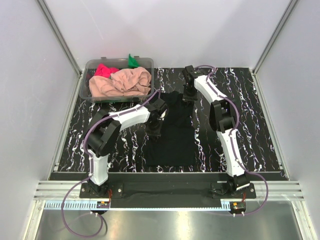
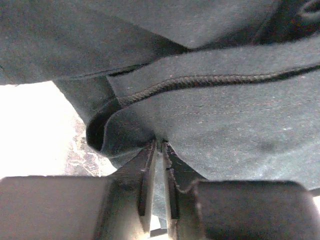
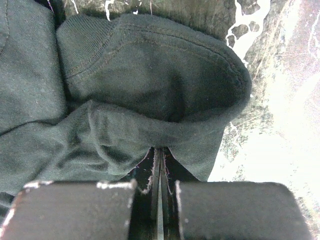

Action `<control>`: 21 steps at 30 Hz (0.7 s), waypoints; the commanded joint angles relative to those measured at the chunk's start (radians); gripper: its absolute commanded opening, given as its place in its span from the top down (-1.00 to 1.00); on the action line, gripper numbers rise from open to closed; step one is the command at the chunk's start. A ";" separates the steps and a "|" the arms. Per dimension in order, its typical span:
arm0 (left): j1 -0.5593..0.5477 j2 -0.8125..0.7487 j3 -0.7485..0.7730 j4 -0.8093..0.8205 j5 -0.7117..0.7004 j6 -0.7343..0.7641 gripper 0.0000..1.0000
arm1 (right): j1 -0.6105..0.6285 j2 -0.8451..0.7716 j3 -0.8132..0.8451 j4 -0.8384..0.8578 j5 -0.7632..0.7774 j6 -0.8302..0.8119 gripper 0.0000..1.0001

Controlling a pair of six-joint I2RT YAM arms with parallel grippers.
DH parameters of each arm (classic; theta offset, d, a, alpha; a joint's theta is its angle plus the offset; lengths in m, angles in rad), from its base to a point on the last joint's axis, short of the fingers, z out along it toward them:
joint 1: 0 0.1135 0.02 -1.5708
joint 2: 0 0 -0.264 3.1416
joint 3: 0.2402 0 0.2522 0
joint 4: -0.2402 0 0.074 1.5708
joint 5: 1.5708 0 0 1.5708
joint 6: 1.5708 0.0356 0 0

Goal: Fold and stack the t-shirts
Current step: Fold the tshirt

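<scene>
The black t-shirt (image 1: 172, 132) lies on the marbled table between the two arms. My left gripper (image 1: 156, 119) is at the shirt's left edge near the middle of its length. In the left wrist view that gripper (image 2: 161, 146) is closing on a hemmed fold of the black cloth (image 2: 215, 115). My right gripper (image 1: 189, 95) is at the shirt's far right corner, and in the right wrist view it (image 3: 160, 150) is shut on a bunched edge of the black cloth (image 3: 150, 85). The peach-pink t-shirt (image 1: 122, 82), the pink-red t-shirt (image 1: 105, 70) and the green t-shirt (image 1: 132, 61) lie crumpled in the tub.
A clear plastic tub (image 1: 116, 60) stands at the back left of the black marbled table (image 1: 250, 115). White walls with metal posts close in the sides and back. A metal rail (image 1: 165, 187) carrying both arm bases runs along the near edge.
</scene>
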 commanded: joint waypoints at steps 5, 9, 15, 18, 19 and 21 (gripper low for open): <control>-0.030 -0.014 -0.076 -0.013 -0.062 -0.031 0.98 | -0.002 0.124 0.142 -0.038 0.031 -0.029 1.00; -0.054 -0.020 -0.111 -0.015 -0.065 -0.041 1.00 | -0.002 0.175 0.243 -0.061 0.031 -0.034 1.00; -0.076 -0.017 -0.151 -0.007 -0.061 -0.055 1.00 | -0.009 0.213 0.313 -0.060 0.020 -0.034 1.00; -0.079 -0.015 -0.157 -0.002 -0.058 -0.058 1.00 | -0.013 0.230 0.337 -0.055 0.013 -0.034 1.00; -0.079 -0.014 -0.160 -0.001 -0.058 -0.060 1.00 | -0.016 0.231 0.343 -0.053 0.013 -0.037 1.00; -0.082 -0.014 -0.165 0.002 -0.053 -0.061 1.00 | -0.017 0.239 0.363 -0.038 -0.001 -0.043 1.00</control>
